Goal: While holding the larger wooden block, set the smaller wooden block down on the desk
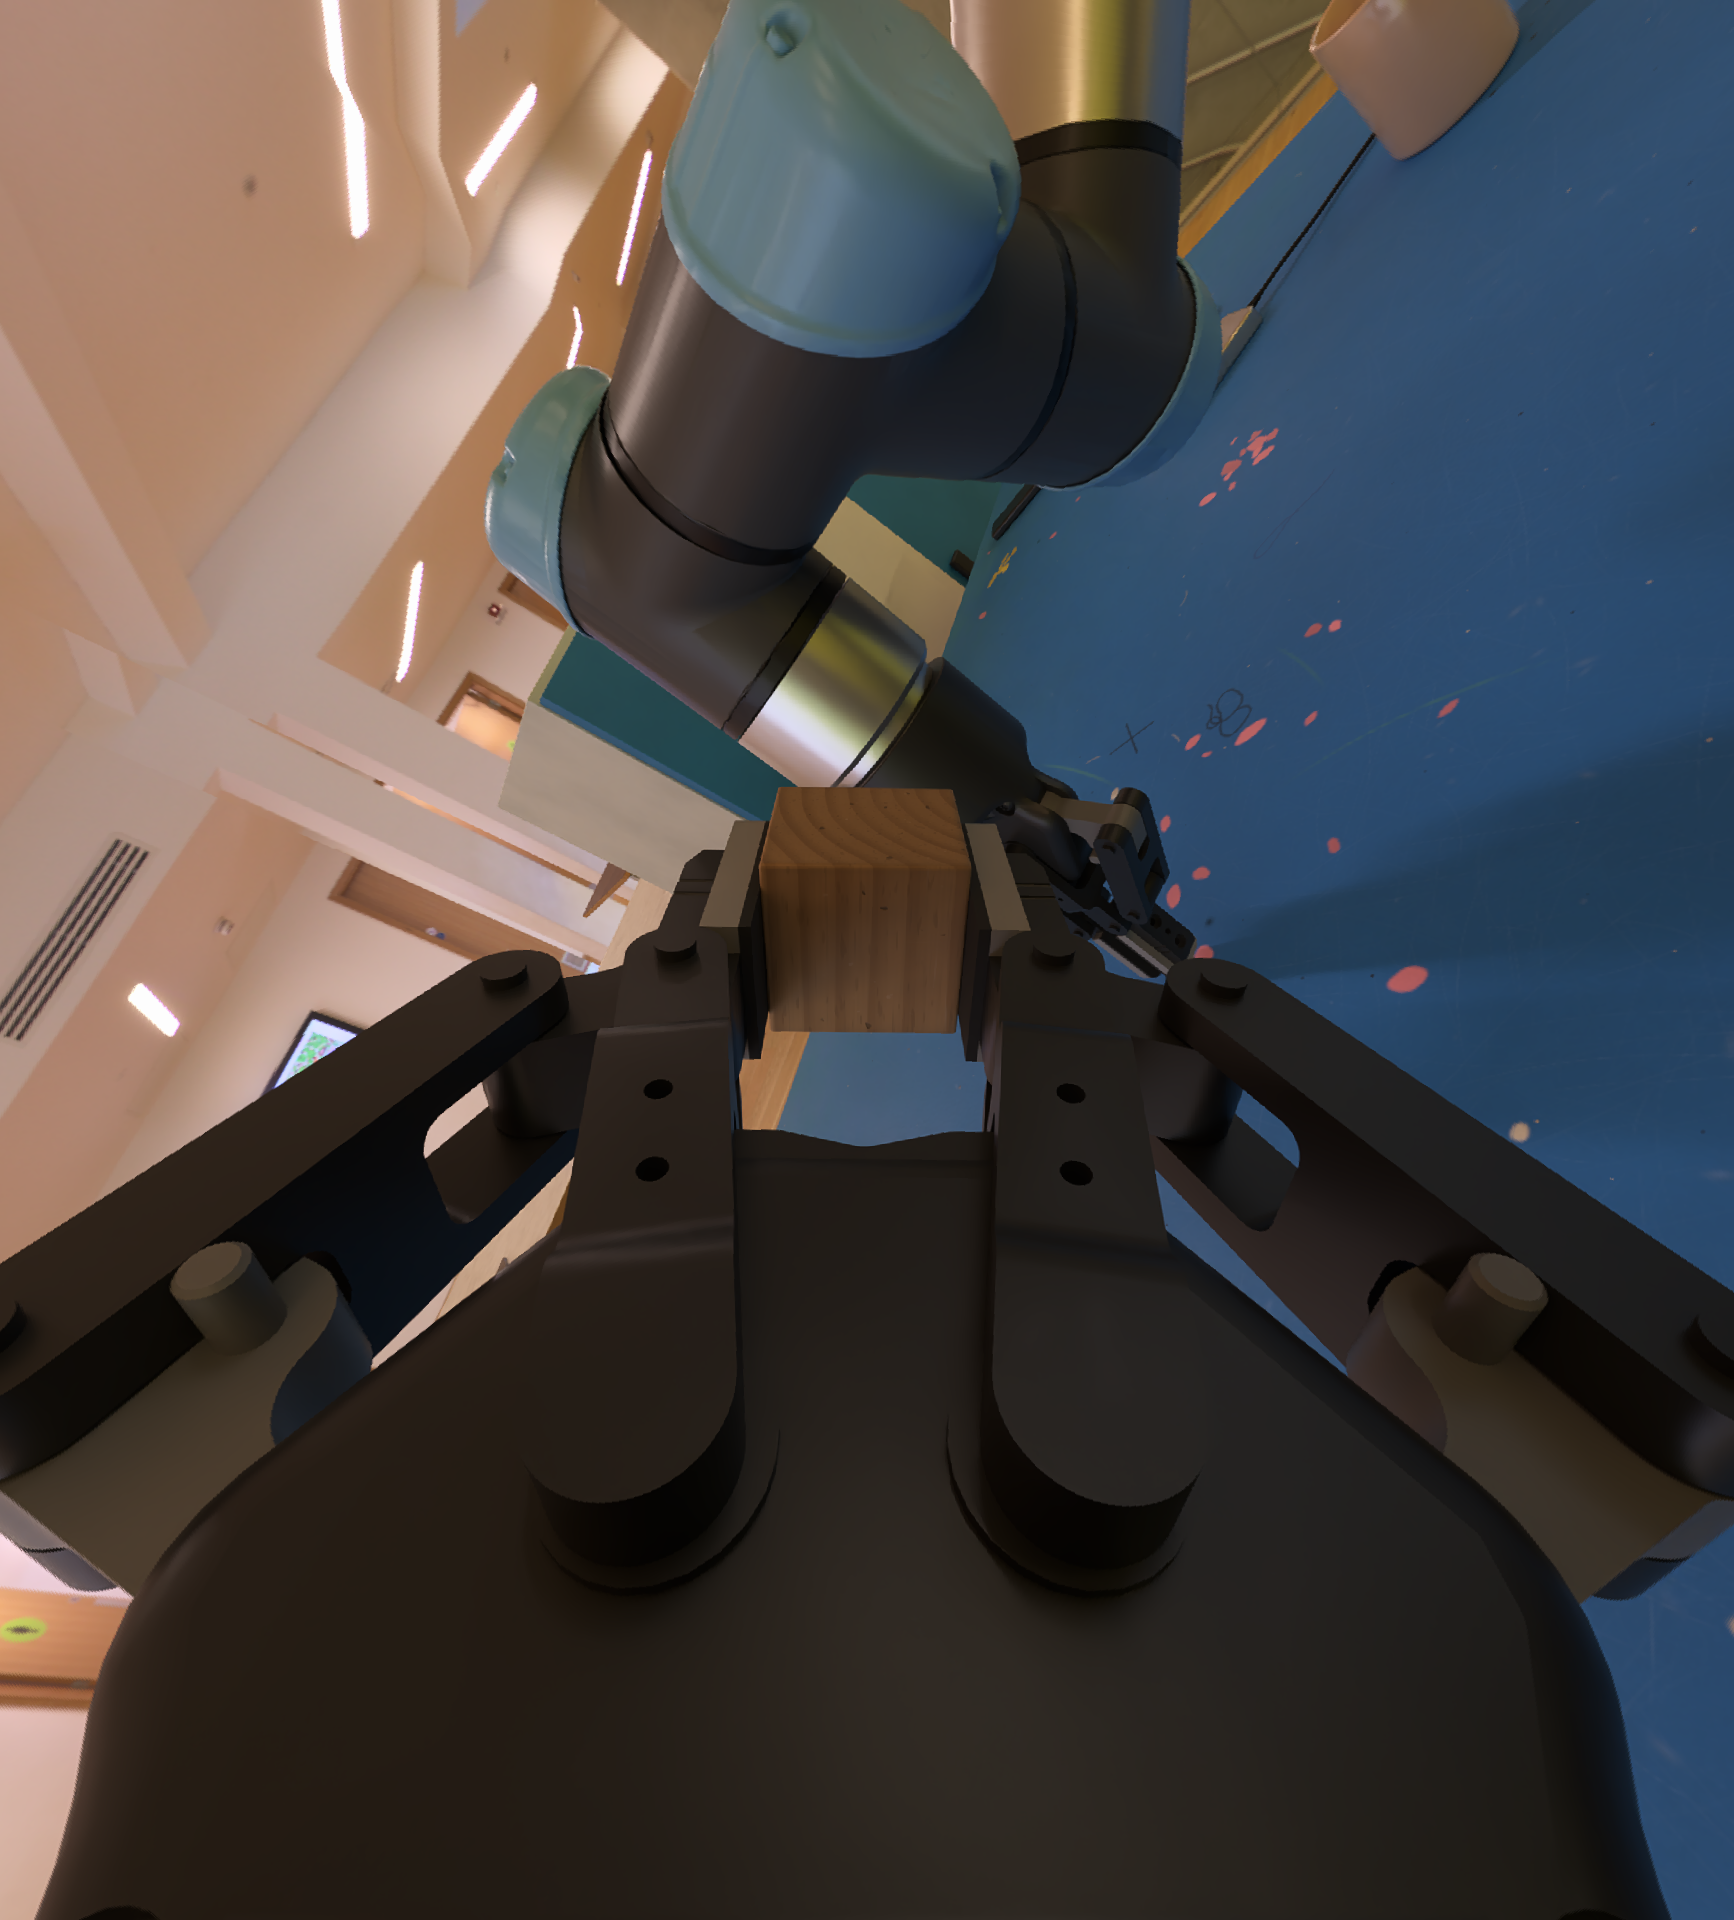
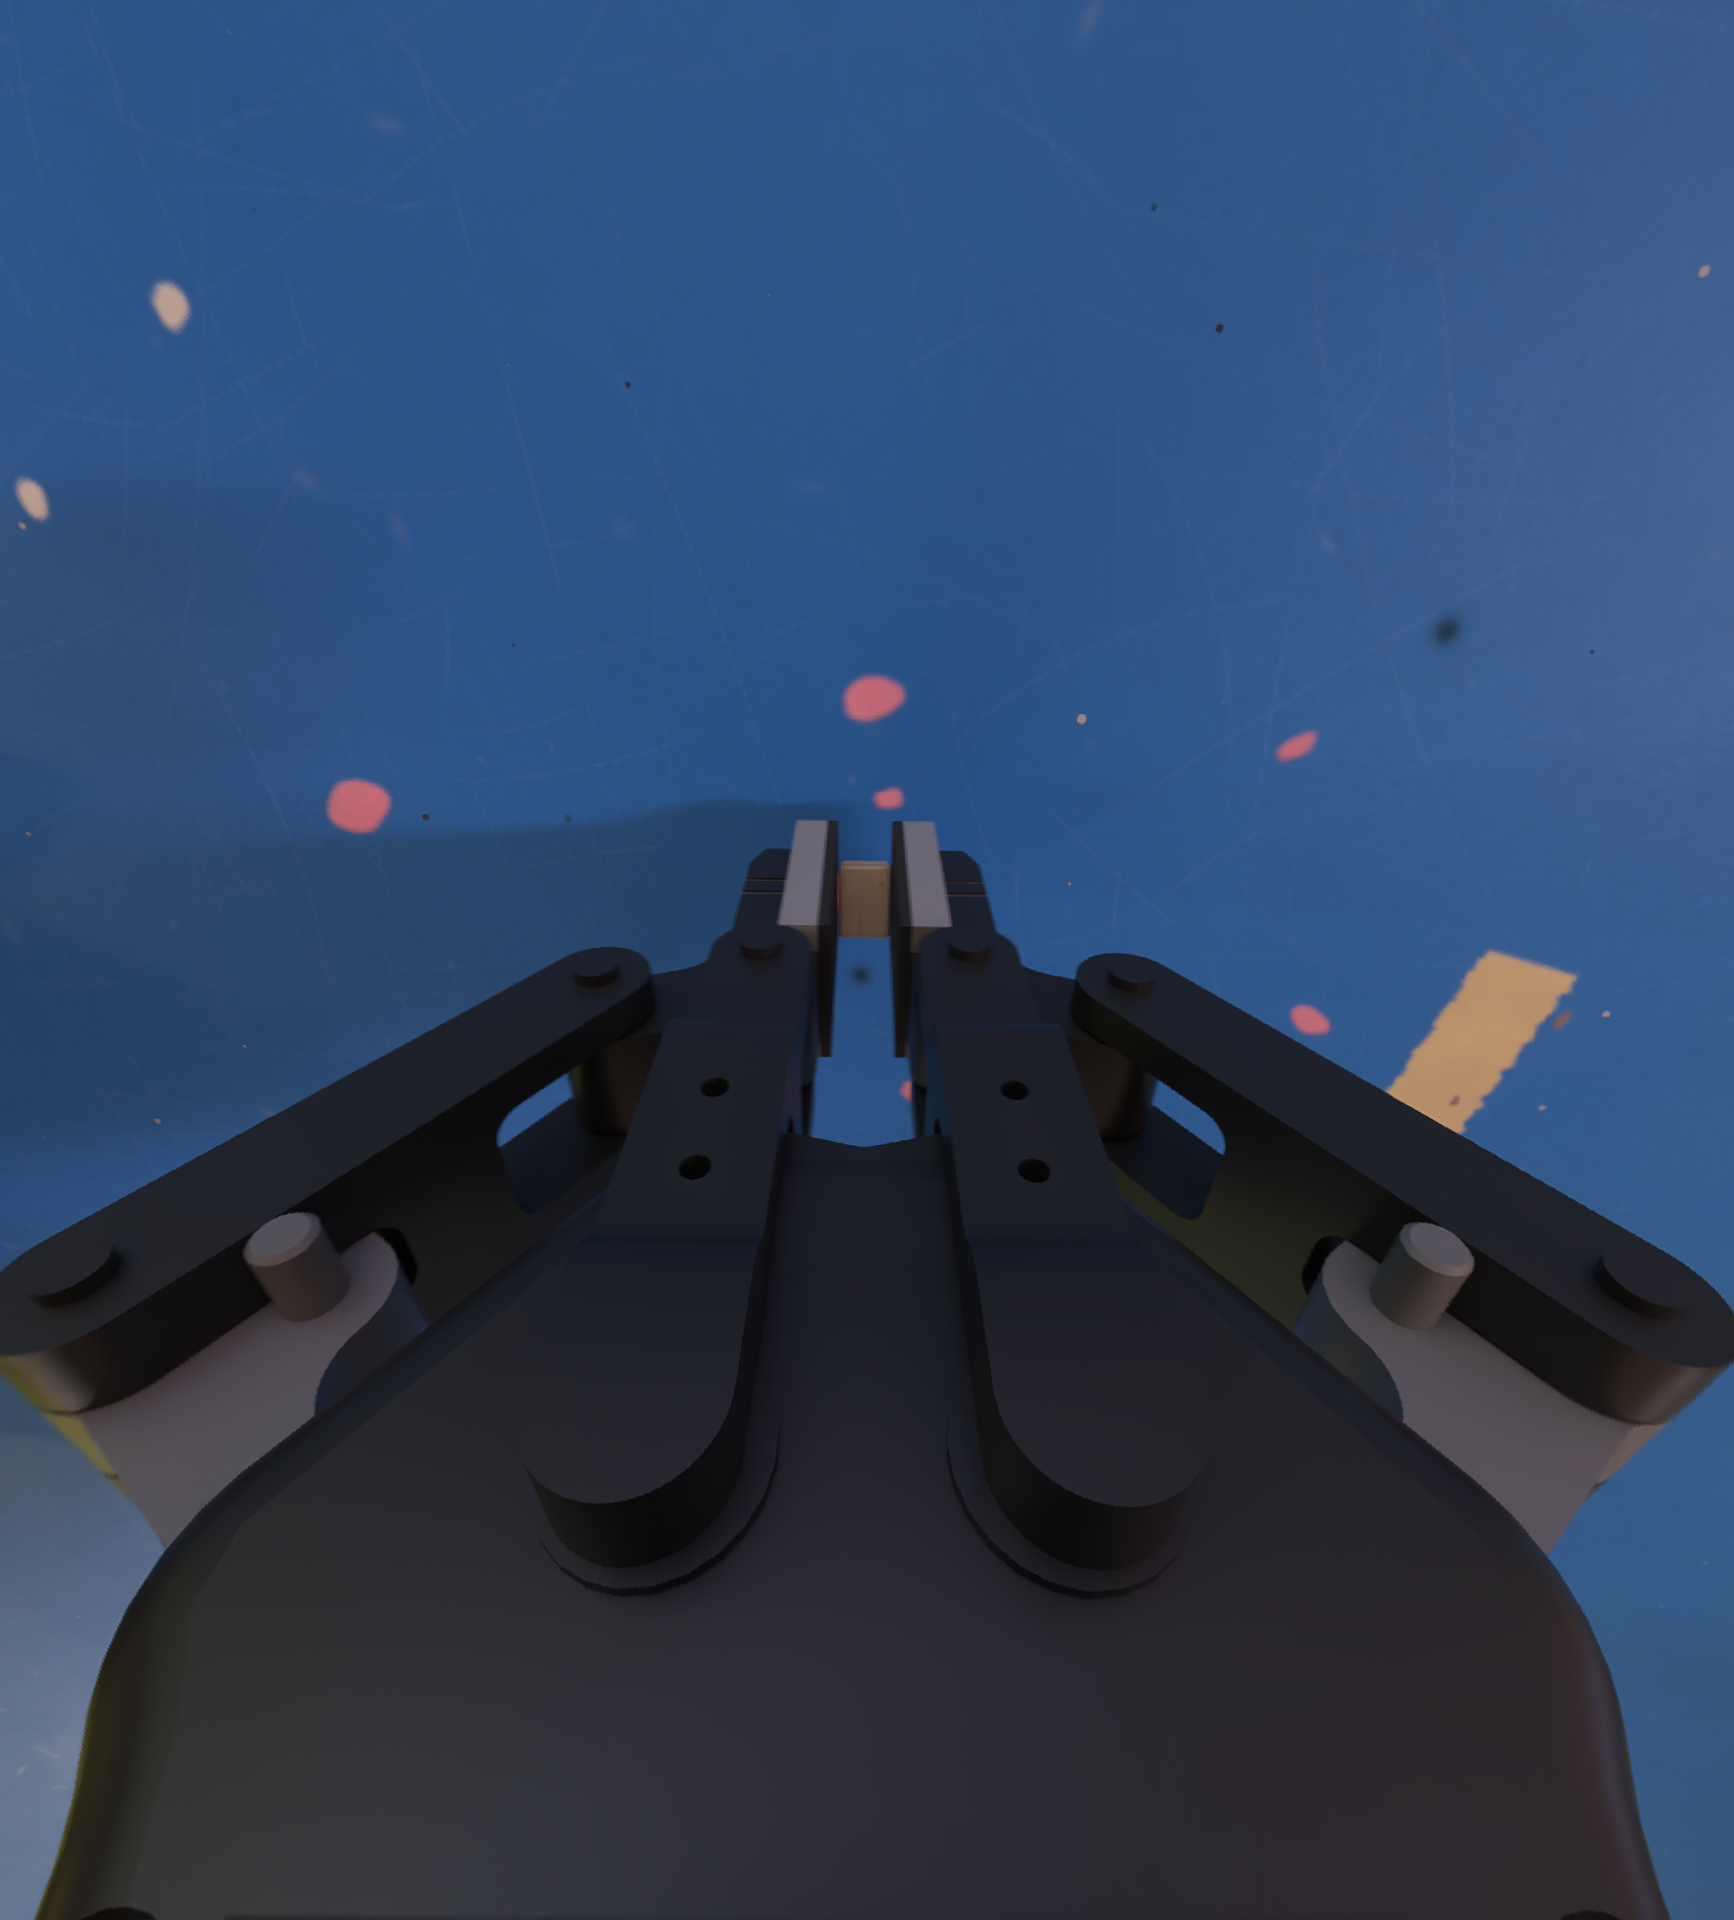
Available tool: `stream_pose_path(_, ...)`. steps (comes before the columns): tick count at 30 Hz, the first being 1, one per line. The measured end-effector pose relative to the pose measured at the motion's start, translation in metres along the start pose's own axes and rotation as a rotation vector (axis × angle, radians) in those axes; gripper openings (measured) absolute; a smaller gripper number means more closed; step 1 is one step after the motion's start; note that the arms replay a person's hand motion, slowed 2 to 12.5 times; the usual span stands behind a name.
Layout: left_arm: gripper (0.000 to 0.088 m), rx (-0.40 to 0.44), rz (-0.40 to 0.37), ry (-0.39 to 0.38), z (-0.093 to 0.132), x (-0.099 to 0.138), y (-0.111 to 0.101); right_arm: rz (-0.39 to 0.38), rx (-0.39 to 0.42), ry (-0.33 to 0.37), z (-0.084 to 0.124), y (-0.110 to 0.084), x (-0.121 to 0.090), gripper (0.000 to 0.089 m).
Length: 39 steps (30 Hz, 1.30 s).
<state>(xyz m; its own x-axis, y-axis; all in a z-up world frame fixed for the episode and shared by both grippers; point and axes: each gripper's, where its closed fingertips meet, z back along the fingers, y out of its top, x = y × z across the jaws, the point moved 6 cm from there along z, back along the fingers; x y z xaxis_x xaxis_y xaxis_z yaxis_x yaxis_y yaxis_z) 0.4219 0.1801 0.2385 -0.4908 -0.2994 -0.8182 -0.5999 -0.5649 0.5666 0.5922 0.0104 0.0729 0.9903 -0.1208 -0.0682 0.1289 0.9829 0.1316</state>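
Plainly, the left gripper [image 1: 863, 914] pinches the larger wooden block [image 1: 861, 906] between its pads, both pads flat against the block's sides, held off the blue desk [image 1: 1465, 831]. Beyond it the right arm [image 1: 821, 436] reaches down, its claw partly hidden behind the block. The right gripper [image 2: 864, 902] is nearly pressed together, pinching the smaller wooden block [image 2: 864, 900] at the fingertips; only a thin sliver of the block shows. Whether it touches the paint-spotted desk beyond the tips is hard to tell.

Blue table [image 2: 1258, 416] speckled pink; black claw [image 2: 864, 883] with grey pads [image 2: 806, 873]; brown-grained larger wooden block [image 1: 863, 914].
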Motion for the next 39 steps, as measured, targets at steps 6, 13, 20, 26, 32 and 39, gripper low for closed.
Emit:
stream_pose_path(6, 0.0293, 0.01, 0.043, -0.012, -0.002, 0.0, -0.002, 0.004, 0.042, -0.031, 0.008, 0.001, -0.002, 0.035)
stream_pose_path(13, 0.0293, 0.03, 0.094, 0.0, -0.002, -0.003, -0.006, 0.03, 0.112, -0.084, 0.025, 0.0, -0.005, 0.0393)
stream_pose_path(20, 0.0293, 0.095, -0.028, 0.072, 0.004, -0.003, 0.001, 0.086, 0.178, -0.158, 0.041, -0.001, -0.015, 0.0421)
stream_pose_path(26, 0.0293, 0.072, -0.201, 0.139, 0.007, -0.001, 0.012, 0.129, 0.23, -0.2, 0.05, -0.004, -0.029, 0.0421)
stream_pose_path(32, 0.0293, 0.007, -0.347, 0.159, 0.003, 0.006, 0.019, 0.134, 0.274, -0.224, 0.056, -0.011, -0.038, 0.0422)
stream_pose_path(39, 0.0293, -0.052, -0.427, 0.142, -0.006, 0.014, 0.017, 0.033, 0.288, -0.26, 0.057, -0.022, -0.037, 0.0425)
